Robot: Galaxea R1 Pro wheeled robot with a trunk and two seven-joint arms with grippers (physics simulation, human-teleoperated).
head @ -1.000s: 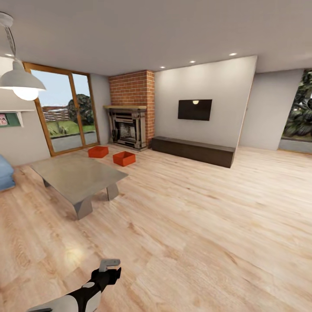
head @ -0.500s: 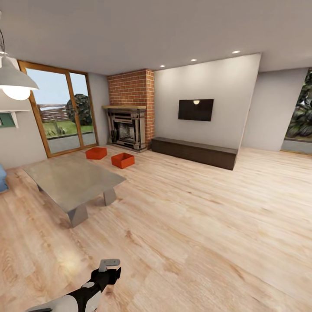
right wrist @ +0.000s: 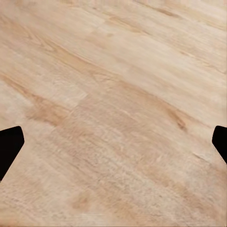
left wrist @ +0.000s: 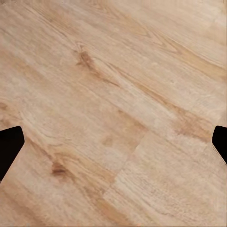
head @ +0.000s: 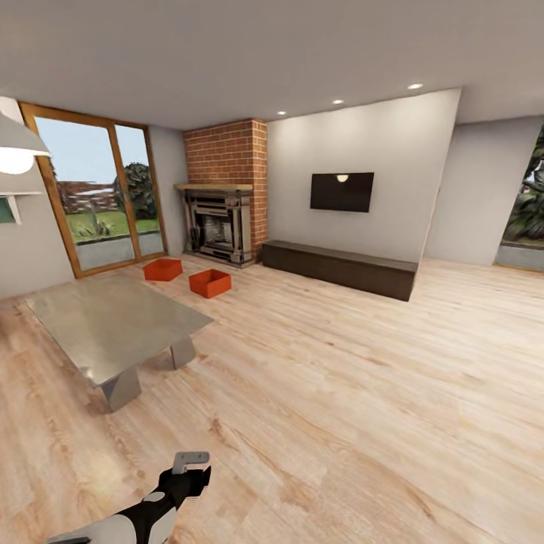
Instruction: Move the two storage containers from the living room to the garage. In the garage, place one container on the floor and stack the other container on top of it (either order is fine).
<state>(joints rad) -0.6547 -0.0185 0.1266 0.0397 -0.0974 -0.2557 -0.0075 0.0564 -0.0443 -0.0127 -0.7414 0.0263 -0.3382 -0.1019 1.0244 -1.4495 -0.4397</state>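
Best to steer past the low table toward the two storage containers lying near each other on the wood plank floor before the brick fireplace, keeping both sets of jaws spread wide and empty.

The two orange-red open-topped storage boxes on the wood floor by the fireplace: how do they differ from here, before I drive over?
The farther orange-red open-topped box lies nearer the wood-framed glass doors; the nearer orange-red box lies more in front of the red brick fireplace. The nearer one looks slightly bigger, probably only because it is closer. They sit apart, not touching. Both are upright, look empty, and rest on the light wood plank floor.
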